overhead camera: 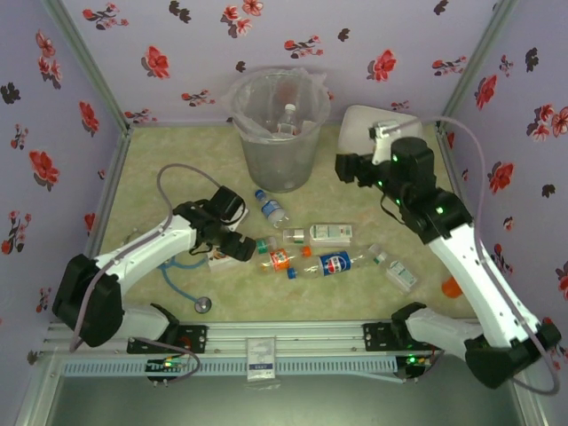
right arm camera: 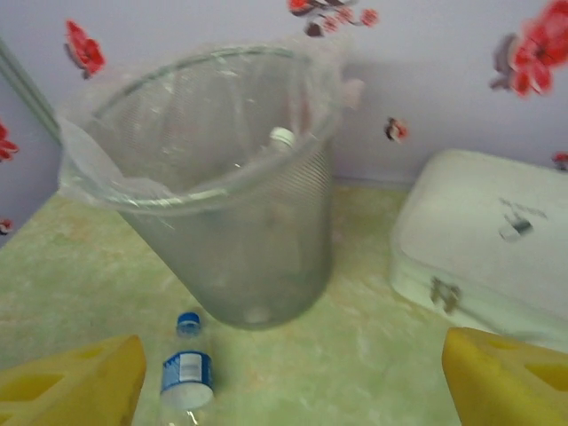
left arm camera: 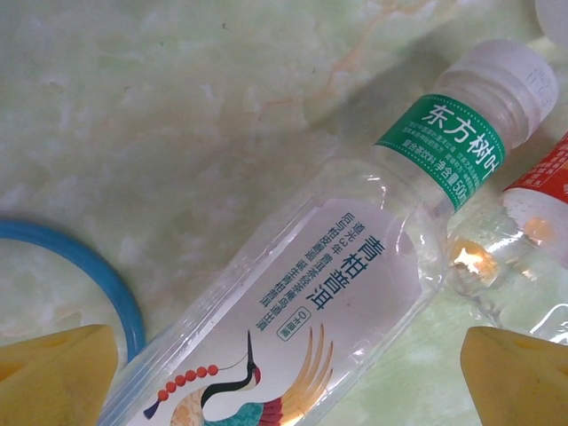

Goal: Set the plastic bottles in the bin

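Several plastic bottles (overhead camera: 335, 264) lie in a loose row on the marbled green table (overhead camera: 169, 151) in my overhead view, between the two arms. The bin (overhead camera: 280, 164) stands upright at the back near the wall, with a white-capped bottle (overhead camera: 287, 117) inside it. A blue-capped bottle (overhead camera: 271, 209) lies just in front of the bin. My left gripper (overhead camera: 236, 248) is down low at the left end of the row, and a stethoscope (overhead camera: 203, 303) trails beside that arm. My right gripper (overhead camera: 346, 167) hangs to the right of the bin, in front of a white latched case (overhead camera: 366, 133). From up here I cannot tell how either pair of jaws stands.

On the left wrist camera, the left gripper (left arm camera: 284, 386) has its jaws apart, with one yellow finger (left arm camera: 53, 377) on each side of a green-labelled bottle (left arm camera: 355, 266) that has a crane printed on its body. The bottle lies on its side, diagonally between the fingers. I cannot tell whether they touch it. Blue stethoscope tubing (left arm camera: 102, 280) curves just beside it on the left, and a red-labelled bottle (left arm camera: 541, 182) lies just beside its neck.

On the right wrist camera, the right gripper (right arm camera: 288, 382) is spread wide with nothing between the fingers. It faces the bin (right arm camera: 240, 231), whose clear bag liner folds over the rim, and the white-capped bottle (right arm camera: 281, 138) shows inside. The blue-capped bottle (right arm camera: 186, 368) lies at the bin's foot. The white latched case (right arm camera: 484, 240) sits to the right, apart from the bin.
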